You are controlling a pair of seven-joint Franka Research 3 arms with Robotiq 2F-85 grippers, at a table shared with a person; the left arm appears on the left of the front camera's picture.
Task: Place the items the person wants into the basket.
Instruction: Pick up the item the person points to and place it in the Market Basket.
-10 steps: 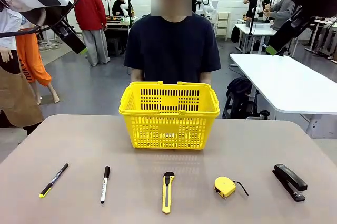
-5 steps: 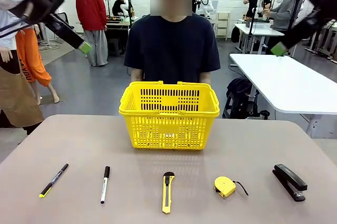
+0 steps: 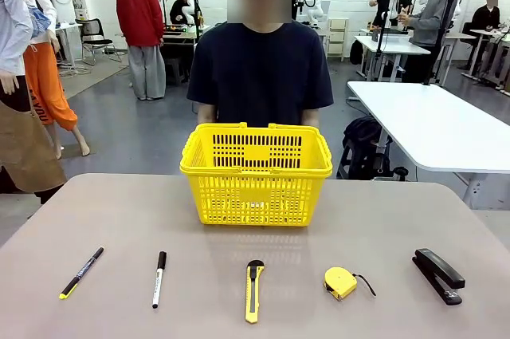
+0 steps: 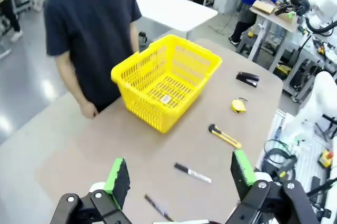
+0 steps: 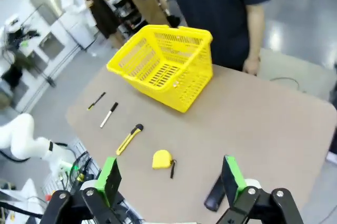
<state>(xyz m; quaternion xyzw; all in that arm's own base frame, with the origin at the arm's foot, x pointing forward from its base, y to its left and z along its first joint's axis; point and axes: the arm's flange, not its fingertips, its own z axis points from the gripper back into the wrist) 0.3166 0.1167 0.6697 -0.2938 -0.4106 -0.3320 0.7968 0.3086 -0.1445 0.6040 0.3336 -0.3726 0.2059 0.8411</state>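
Table [image 3: 414, 219] with basket [image 3: 255, 183], tools [image 3: 253, 291]

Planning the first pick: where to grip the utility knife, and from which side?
Probably mid-handle of the utility knife, from straight above: it lies flat on the table, long and slim, so jaws can close across its narrow width, one on each long edge.

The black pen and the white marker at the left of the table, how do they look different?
The black pen is slim and dark with a yellow tip; the white marker is thicker, with a black cap. The pen lies slanted at the row's left end; the marker lies nearly straight, cap toward the basket. Both lie flat on the table, apart.
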